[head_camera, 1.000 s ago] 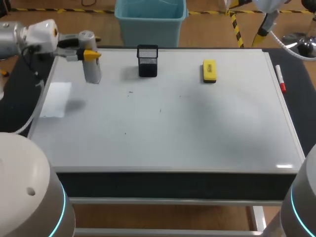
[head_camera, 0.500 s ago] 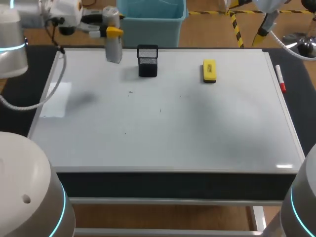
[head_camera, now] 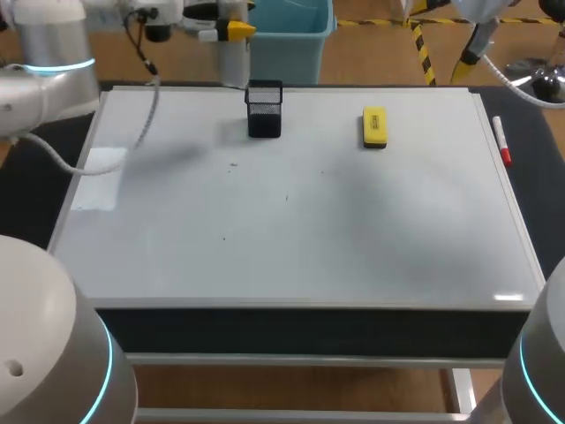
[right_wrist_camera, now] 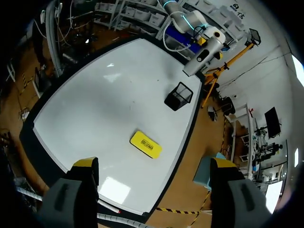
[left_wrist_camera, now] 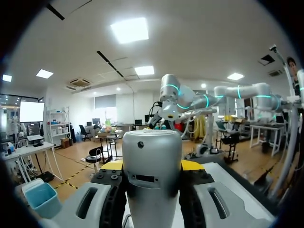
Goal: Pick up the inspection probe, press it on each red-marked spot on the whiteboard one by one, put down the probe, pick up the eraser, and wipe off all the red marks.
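One grey cylindrical inspection probe (head_camera: pixel 232 60) is held upright in the left gripper (head_camera: pixel 231 32), whose yellow-tipped fingers are pressed against its two sides, as is confirmed in the left wrist view. The probe hangs above the far edge of the white whiteboard (head_camera: pixel 353 230), at about 11 o'clock on the board in the head view, just to the 9 o'clock side of the black wire-mesh holder (head_camera: pixel 264 108) and above the level of its rim.

The step in hand is judged to be the putting down of the probe, with the holder as the likely place. For this to be done well, the probe should be carried over the middle of the holder's mouth and kept vertical. It should then be lowered straight, so that the light mesh is not knocked or tipped, and the fingers should be parted only once the probe is borne by the holder.

The right gripper (right_wrist_camera: pixel 154 164) is parked high off the board's 1 o'clock corner, with its fingers spread wide and nothing between them.

Counts:
- one probe
- one mesh holder
- one yellow block eraser (head_camera: pixel 374 126), lying flat at 1 o'clock
- one red-capped marker pen (head_camera: pixel 500 140), on the dark strip at 2 o'clock
- three small dark specks near the board's centre, whose colour cannot be told
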Controlling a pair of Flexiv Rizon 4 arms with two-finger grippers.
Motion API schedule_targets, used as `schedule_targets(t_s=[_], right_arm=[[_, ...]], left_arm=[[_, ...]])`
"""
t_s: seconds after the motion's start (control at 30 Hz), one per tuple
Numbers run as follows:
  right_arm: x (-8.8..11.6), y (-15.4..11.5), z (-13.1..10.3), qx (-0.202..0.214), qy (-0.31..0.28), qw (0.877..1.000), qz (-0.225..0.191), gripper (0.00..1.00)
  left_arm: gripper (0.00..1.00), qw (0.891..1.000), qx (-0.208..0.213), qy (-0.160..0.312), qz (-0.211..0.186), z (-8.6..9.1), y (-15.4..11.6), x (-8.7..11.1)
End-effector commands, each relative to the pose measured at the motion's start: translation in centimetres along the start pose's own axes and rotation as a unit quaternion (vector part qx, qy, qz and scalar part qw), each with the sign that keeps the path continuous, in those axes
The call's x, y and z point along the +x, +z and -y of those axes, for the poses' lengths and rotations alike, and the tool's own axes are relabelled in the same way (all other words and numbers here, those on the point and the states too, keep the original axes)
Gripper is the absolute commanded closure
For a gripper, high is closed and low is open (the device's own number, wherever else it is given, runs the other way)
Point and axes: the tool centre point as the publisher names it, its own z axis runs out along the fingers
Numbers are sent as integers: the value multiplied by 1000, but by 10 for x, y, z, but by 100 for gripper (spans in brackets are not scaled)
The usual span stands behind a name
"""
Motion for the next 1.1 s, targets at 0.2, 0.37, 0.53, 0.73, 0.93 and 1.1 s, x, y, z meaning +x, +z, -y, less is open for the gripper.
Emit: schedule_targets(t_s=[0.2,0.37,0.53,0.73,0.93,1.1], right_arm=[[0,-1,0,1,-1,1000,-2,0],[0,-1,0,1,-1,1000,-2,0],[0,-1,0,1,-1,1000,-2,0],[0,-1,0,1,-1,1000,-2,0],[0,-1,0,1,-1,1000,-2,0],[0,-1,0,1,-1,1000,-2,0]], left_arm=[[100,1000,16,3,13,-19,38,-6],[100,1000,16,14,22,-22,42,-12],[100,1000,13,8,24,-32,44,-21],[100,999,21,19,22,-42,44,-25],[100,999,21,14,21,-54,43,-32],[100,999,28,15,18,-61,42,-33]])
